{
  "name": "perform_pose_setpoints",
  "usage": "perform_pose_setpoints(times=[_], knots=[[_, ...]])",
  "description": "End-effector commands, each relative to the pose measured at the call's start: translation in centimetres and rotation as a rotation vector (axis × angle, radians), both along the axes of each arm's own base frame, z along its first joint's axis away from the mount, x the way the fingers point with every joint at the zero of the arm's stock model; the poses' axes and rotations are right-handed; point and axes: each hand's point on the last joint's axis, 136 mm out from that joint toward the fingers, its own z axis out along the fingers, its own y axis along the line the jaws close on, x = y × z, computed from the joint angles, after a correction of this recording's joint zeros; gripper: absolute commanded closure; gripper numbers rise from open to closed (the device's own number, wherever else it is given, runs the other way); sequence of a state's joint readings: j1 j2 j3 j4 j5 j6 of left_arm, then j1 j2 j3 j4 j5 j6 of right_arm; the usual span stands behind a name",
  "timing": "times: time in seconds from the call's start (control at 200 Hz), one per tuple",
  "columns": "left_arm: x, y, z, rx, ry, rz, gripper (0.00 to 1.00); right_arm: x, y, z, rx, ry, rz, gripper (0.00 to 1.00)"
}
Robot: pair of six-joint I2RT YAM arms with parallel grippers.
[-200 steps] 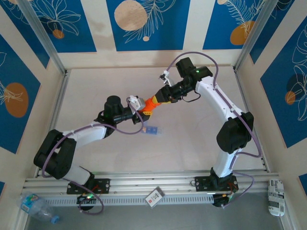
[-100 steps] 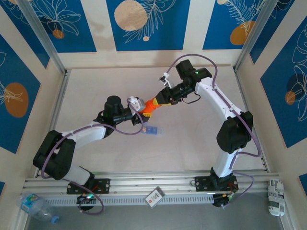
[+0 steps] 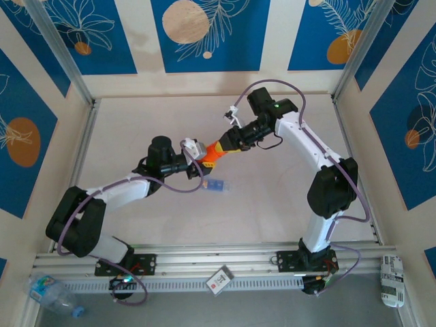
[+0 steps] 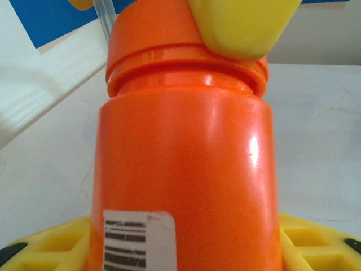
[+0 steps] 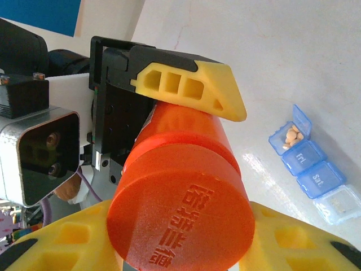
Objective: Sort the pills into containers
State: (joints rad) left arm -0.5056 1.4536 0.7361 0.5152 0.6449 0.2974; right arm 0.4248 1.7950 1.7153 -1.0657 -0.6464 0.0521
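An orange bottle [image 3: 213, 152] is held above the middle of the table between both arms. My left gripper [image 3: 203, 161] is shut on its body [image 4: 186, 169], and yellow fingers [image 4: 316, 243] flank the labelled base. My right gripper [image 3: 223, 147] is shut on the orange cap [image 5: 180, 220], with one yellow finger [image 4: 242, 25] lying over the cap in the left wrist view. The containers [image 3: 216, 184], a pale-blue strip [image 5: 316, 166], lie on the table just below the bottle. One end lid stands open, and small yellowish pills [image 5: 294, 135] lie in that compartment.
Aluminium rails run along the table's sides and near edge [image 3: 204, 262]. A small card [image 3: 219, 280] and a plastic water bottle [image 3: 51, 293] lie outside the near rail. Purple cables loop from both wrists.
The right arm's wrist has shifted slightly left and forward with the cap. The bottle has stayed between both grippers, and the strip has not moved.
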Motion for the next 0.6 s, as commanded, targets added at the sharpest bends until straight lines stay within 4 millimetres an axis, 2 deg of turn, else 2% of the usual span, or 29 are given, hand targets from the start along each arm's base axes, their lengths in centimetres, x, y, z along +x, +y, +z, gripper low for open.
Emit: perform_pose_setpoints(times=[0.0, 0.19, 0.365, 0.475, 0.595], knots=[[0.1, -0.3, 4.8, -0.063, -0.140, -0.030, 1.00, -1.7, 1.4, -0.5, -0.009, 0.052, 0.070, 0.64], [0.0, -0.1, 4.8, -0.023, -0.164, -0.032, 1.00, -1.3, 1.5, -0.7, -0.015, 0.074, 0.049, 0.64], [0.9, 0.3, 5.9, -0.048, -0.250, 0.056, 1.00, -0.9, 3.7, -1.0, 0.037, 0.240, -0.039, 0.64], [0.8, 0.1, 6.6, -0.031, -0.327, 0.087, 1.00, -1.2, 4.9, -1.7, 0.033, 0.330, -0.057, 0.64], [0.7, 0.0, 7.0, -0.023, -0.354, 0.094, 1.00, -1.4, 5.7, -1.3, 0.077, 0.391, -0.065, 0.62]])
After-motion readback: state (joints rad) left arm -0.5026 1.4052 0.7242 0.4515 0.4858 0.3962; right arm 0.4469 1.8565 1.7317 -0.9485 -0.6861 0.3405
